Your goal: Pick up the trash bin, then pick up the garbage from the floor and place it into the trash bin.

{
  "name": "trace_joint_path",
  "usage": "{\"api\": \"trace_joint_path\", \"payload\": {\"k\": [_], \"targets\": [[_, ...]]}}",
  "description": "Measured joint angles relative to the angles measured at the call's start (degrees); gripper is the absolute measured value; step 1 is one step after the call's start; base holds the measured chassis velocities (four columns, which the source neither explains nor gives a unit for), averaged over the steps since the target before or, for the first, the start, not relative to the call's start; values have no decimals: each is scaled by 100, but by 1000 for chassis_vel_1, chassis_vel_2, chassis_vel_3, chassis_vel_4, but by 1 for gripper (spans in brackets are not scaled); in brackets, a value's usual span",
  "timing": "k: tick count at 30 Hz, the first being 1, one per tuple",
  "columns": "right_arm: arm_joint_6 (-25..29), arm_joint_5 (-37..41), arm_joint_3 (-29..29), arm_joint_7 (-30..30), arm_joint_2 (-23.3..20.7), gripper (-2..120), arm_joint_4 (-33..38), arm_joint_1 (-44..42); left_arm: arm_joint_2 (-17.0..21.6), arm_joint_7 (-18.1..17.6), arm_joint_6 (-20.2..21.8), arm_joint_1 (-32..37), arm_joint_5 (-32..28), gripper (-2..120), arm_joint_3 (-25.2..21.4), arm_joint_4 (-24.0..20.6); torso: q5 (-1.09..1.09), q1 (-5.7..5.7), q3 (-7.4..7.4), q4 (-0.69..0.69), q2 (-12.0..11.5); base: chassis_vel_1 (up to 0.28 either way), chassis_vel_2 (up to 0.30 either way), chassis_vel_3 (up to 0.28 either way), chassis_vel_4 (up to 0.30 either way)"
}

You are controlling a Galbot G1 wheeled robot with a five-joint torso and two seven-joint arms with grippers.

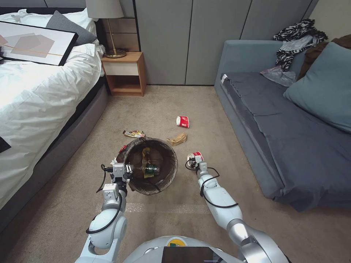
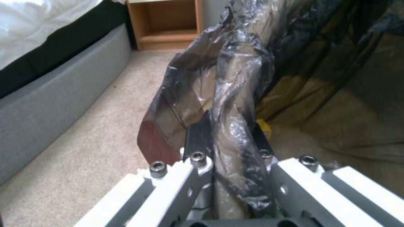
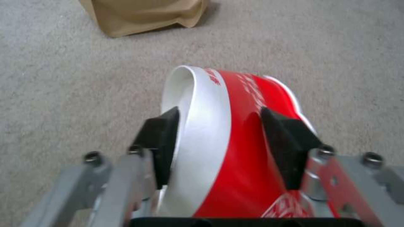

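Note:
The trash bin (image 1: 151, 166), lined with a dark brown bag, hangs over the carpet with my left gripper (image 1: 126, 168) shut on its near-left rim (image 2: 233, 104). A bottle with a green label (image 1: 151, 169) and wrappers lie inside. To the bin's right, my right gripper (image 1: 196, 157) is closing on a red-and-white paper cup (image 3: 235, 138), which sits between the black pads (image 3: 162, 138). On the floor lie another red-and-white cup (image 1: 182, 121), a tan paper bag (image 1: 177, 138) and a gold snack wrapper (image 1: 134, 133) just beyond the bin.
A bed (image 1: 40, 91) runs along the left, a wooden nightstand (image 1: 124, 75) with a lamp stands at the back, and a grey-blue sofa (image 1: 278, 120) fills the right. A zebra-striped cloth (image 1: 296, 40) lies on the sofa. Open carpet lies between them.

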Motion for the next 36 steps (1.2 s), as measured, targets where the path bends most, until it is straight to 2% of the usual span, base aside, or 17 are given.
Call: {"api": "trace_joint_path", "payload": {"k": [2, 5, 10, 34, 36], "targets": [[7, -4, 4, 4, 6, 43, -11, -4, 0, 0, -1, -2, 0, 3, 0, 1, 0, 0, 0, -1, 0, 0, 0, 0, 0], [48, -31, 25, 10, 29, 26, -62, -13, 3, -2, -2, -4, -7, 3, -11, 4, 0, 0, 0, 0, 0, 0, 0, 0, 0], [65, -42, 27, 6, 26, 18, -74, -18, 2, -3, -2, -8, -9, 3, -12, 4, 0, 0, 0, 0, 1, 0, 0, 0, 0], [107, -53, 42, 19, -29, 17, -14, -70, -1, -8, -2, -25, -10, 3, -6, 15, 2, 0, 0, 1, 1, 0, 0, 0, 0], [98, -6, 28, 133, -151, 17, 538, -284, 4, -6, -2, -23, -7, 3, -2, 35, 1, 0, 1, -2, 0, 0, 0, 0, 0]]}}
